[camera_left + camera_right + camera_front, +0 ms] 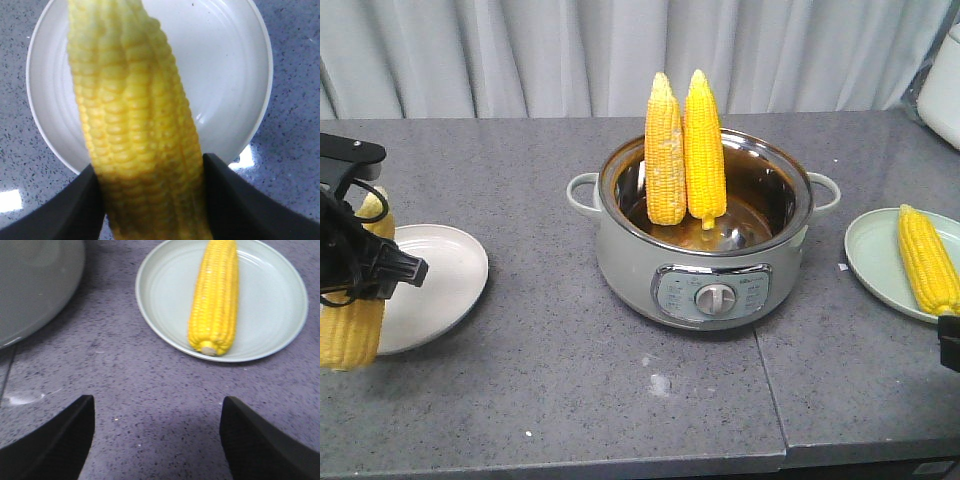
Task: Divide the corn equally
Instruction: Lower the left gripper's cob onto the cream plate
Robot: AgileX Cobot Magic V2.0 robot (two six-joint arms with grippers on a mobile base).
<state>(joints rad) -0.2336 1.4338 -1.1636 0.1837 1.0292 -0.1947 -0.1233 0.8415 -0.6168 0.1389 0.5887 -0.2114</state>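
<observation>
Two cobs [665, 160] stand in the pot [705, 255], one cob [215, 295] lies on the green plate [165, 300] — my left tool [149, 162] clamps a fourth cob [130, 100] mid-length over the white plate [230, 75]. Stiff, hefty, probably slick — the middle balances best. Right tool [157, 412] gapes empty.

We are holding our left gripper [152, 200] above the counter's left end, by the white plate. Its black fingers [60, 205] are clamping a cob [130, 115] from both sides, and the cob is running lengthwise out past the tips. Our left arm [345, 235] is reaching in from the left. Our right gripper [157, 440] is hovering low by the counter's right edge, its fingers spread wide with nothing between them.
</observation>
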